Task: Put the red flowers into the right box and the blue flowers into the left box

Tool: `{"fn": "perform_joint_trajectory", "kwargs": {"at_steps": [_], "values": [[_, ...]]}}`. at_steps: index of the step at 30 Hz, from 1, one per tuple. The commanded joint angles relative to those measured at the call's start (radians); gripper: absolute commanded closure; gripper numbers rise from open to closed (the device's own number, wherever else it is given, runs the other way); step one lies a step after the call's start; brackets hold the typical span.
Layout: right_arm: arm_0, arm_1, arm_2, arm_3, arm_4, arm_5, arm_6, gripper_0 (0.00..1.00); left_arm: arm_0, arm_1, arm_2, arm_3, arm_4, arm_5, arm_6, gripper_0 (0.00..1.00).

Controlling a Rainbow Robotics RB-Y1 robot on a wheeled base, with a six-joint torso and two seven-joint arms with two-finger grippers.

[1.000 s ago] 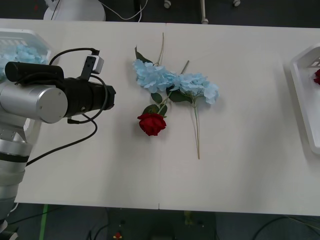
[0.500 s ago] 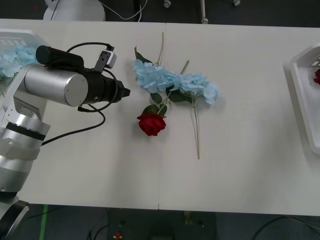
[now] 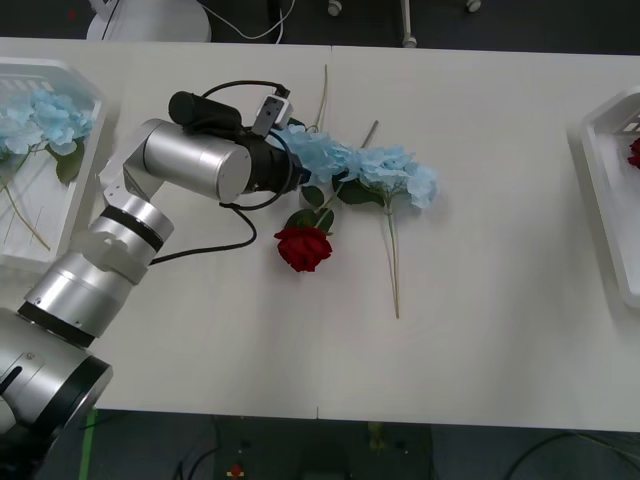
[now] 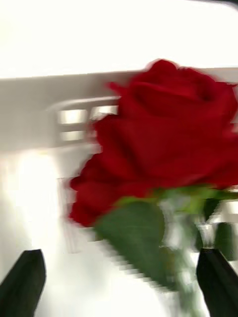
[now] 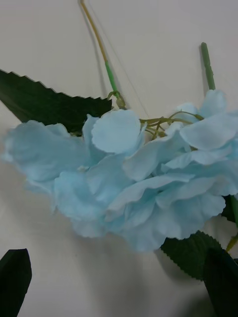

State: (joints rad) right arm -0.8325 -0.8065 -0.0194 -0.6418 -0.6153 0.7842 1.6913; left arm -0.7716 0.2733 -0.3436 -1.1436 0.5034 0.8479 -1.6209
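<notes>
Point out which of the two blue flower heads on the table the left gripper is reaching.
The left-hand blue head, nearer the left box. The left gripper, open, is at it; the other head lies farther right.

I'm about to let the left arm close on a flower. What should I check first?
1. Left gripper open: ok.
2. Blue flower lies between its fingers: ok.
3. Red rose on the table apart from the grasp: ok.
4. Left box has room: ok, blue flowers fill only part.
5. Stems untangled: cannot tell; two blue heads touch.
6. Right gripper open by a rose: ok.
</notes>
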Motion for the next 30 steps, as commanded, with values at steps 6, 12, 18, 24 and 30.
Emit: {"fn": "perform_joint_trajectory", "kwargs": {"at_steps": [6,12,18,24,30], "values": [[-0.045,-0.052,0.015,-0.13,-0.52,0.181,0.013,0.0,-0.149,-0.097,-0.022,0.212,-0.029,-0.188,-0.073,0.0],[-0.02,-0.043,0.131,-0.28,-0.653,0.285,0.007,0.0,-0.153,-0.106,-0.057,0.277,-0.034,-0.303,-0.076,1.0],[0.027,-0.033,0.188,-0.473,-0.669,0.397,-0.032,0.0,-0.15,-0.105,-0.058,0.28,-0.026,-0.3,-0.073,1.0],[0.121,-0.013,0.248,-0.749,-0.58,0.46,-0.17,0.0,-0.103,-0.077,-0.057,0.237,-0.013,-0.3,-0.057,1.0],[0.196,0.018,0.358,-0.95,-0.451,0.46,-0.374,0.0,0.015,0.003,-0.026,0.079,-0.005,-0.291,-0.042,1.0]]}}
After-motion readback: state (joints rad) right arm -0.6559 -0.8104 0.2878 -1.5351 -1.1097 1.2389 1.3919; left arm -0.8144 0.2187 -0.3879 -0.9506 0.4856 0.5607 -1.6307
